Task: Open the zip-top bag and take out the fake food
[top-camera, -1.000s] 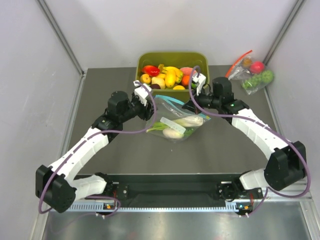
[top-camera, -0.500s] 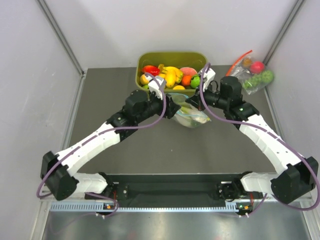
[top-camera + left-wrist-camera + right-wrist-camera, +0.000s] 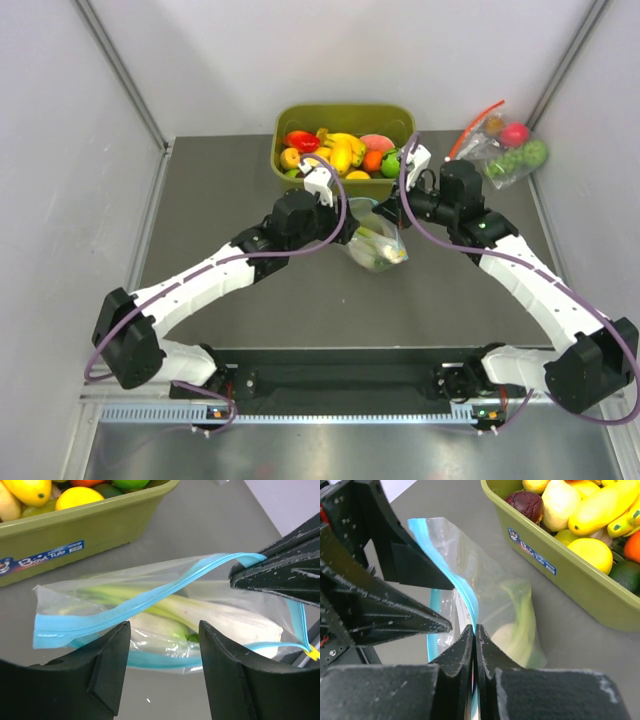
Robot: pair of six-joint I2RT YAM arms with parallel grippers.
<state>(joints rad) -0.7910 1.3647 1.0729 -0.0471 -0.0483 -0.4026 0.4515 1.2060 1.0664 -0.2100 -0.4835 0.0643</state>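
The zip-top bag (image 3: 376, 243) hangs by its mouth between both grippers, in front of the tub. Its blue-green zip strip (image 3: 150, 597) is parted, so the mouth gapes. Inside lie the fake food pieces: a leek (image 3: 197, 611) with green leaves and a white radish (image 3: 245, 625). My right gripper (image 3: 474, 630) is shut on one zip strip (image 3: 465, 592); it also shows in the top view (image 3: 388, 214). My left gripper (image 3: 165, 647) is open, its jaws just short of the near strip and touching nothing; it also shows in the top view (image 3: 347, 222).
An olive tub (image 3: 345, 186) of red, yellow and orange toy fruits stands right behind the bag. A second clear bag (image 3: 508, 148) with a red zip strip lies at the back right. Grey walls close in both sides.
My left arm has swung right, up to the bag's mouth beside the right gripper. The bag, stretched wide a second ago, now hangs bunched and narrow from the right gripper.
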